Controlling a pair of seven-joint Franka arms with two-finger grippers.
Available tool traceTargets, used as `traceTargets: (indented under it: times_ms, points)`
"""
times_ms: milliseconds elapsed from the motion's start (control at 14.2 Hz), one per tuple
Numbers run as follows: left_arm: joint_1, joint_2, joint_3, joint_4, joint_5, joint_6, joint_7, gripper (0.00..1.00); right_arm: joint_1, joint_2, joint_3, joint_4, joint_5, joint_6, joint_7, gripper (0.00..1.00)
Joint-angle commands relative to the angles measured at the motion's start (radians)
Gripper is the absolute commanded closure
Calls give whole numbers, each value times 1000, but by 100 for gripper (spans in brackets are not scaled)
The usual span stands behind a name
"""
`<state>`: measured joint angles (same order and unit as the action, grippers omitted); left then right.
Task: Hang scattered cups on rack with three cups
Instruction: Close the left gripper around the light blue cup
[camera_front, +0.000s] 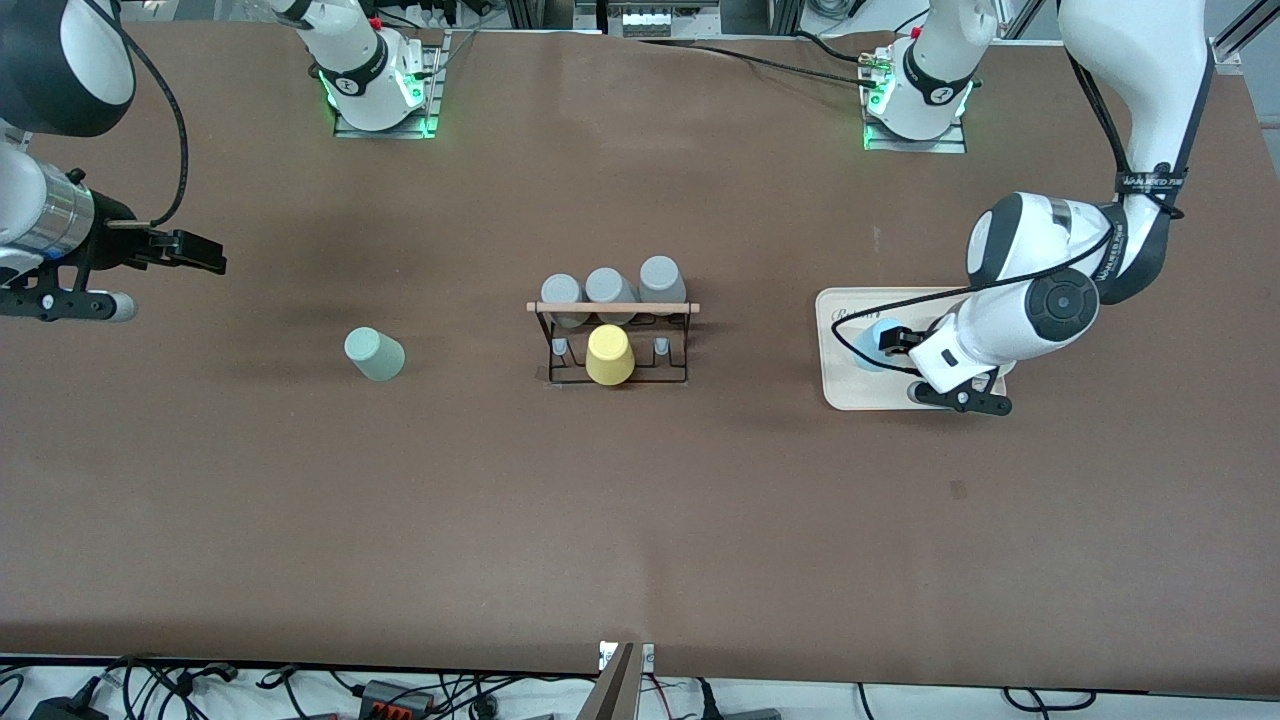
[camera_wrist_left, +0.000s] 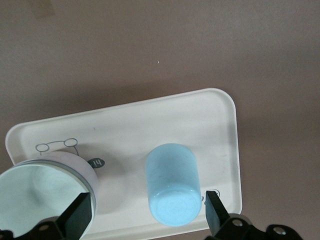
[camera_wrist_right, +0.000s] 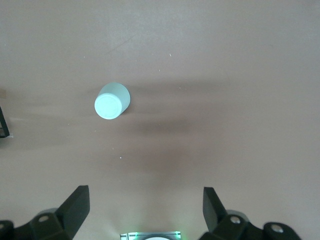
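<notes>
The left pincer (camera_wrist_left: 147, 216) hangs spread wide straight over the blue cup (camera_wrist_left: 172, 184), which stands upside down on the cream tray (camera_front: 838, 385) at the left arm's end of the desk (camera_front: 640, 520). Its fingers flank the cup's upright axis, not yet touching. The right pincer (camera_wrist_right: 145, 212), also wide, waits high above the mint cup (camera_front: 374, 354). The rack (camera_front: 613, 340) stands mid-desk.

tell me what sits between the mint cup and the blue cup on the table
The rack, holding grey cups and a yellow cup, stands between the mint cup and blue cup, per the front view.
</notes>
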<state>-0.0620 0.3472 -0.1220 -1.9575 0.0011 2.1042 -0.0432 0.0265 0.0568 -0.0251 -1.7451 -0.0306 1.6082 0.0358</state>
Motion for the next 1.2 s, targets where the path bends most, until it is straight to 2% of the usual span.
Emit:
traceTargets:
  times_ms: [0, 424, 1129]
  points:
    - [8, -4, -25, -46, -4, 14, -24, 0, 59, -60, 1, -76, -12, 33, -8, 0]
    - [8, 2, -28, -84, -4, 40, -24, 0, 62, -75, 1, -131, -12, 62, -7, 0]
    - [7, 61, -37, -84, -9, 43, -49, 0, 85, -81, 1, -145, -9, 70, -7, 0]
